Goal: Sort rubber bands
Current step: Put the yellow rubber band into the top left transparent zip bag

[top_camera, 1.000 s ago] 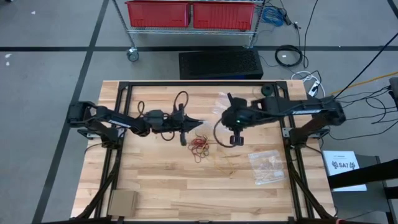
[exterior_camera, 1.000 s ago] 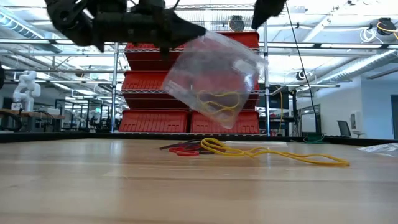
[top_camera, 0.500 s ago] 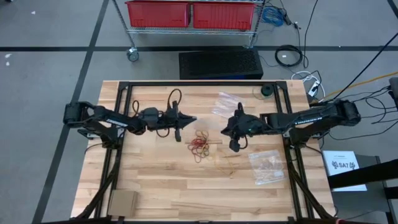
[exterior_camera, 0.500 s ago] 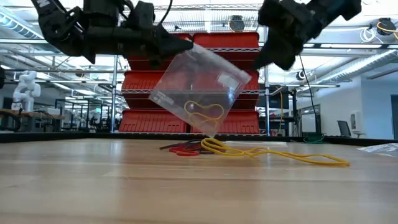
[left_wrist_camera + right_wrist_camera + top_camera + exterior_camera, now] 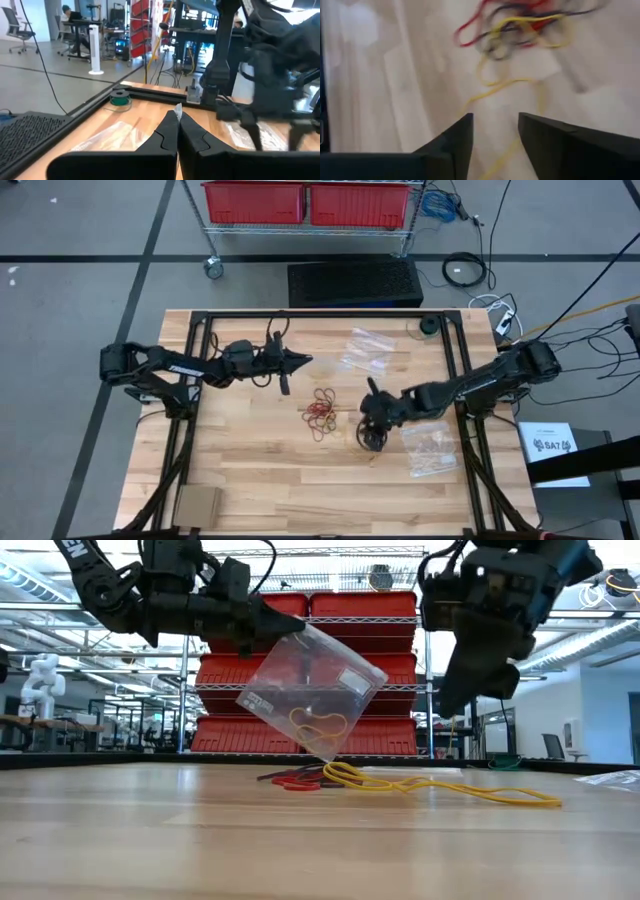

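A loose pile of red, yellow and dark rubber bands (image 5: 320,412) lies at mid-table, also seen as the pile (image 5: 520,22) in the right wrist view. My left gripper (image 5: 303,361) is shut on a clear plastic bag (image 5: 310,690) that holds one yellow band (image 5: 318,724). My right gripper (image 5: 495,137) is open, slanting down just right of the pile and near the table, over a long yellow band (image 5: 492,87) and touching nothing. In the low view the right gripper (image 5: 468,690) is only a dark mass. My left gripper pinches the clear bag by its top corner (image 5: 178,107) between its two fingers. The fingers (image 5: 270,622) lie level and point toward the table's right. The bag hangs tilted below them, its lower corner (image 5: 325,754) just above the bands on the table.
Two empty clear bags (image 5: 365,350) lie at the far right. A bag with tan bands (image 5: 430,448) lies right of my right gripper. A green roll (image 5: 428,326) sits at the far right corner, and a cardboard piece (image 5: 197,505) at the near left. A long yellow band (image 5: 480,792) stretches rightward from the pile.
My right gripper has come down toward the table and its near edge, beside the pile, rolling as it went. My left gripper has drifted toward the far edge with the bag, which has swung lower and toward the left in the low view.
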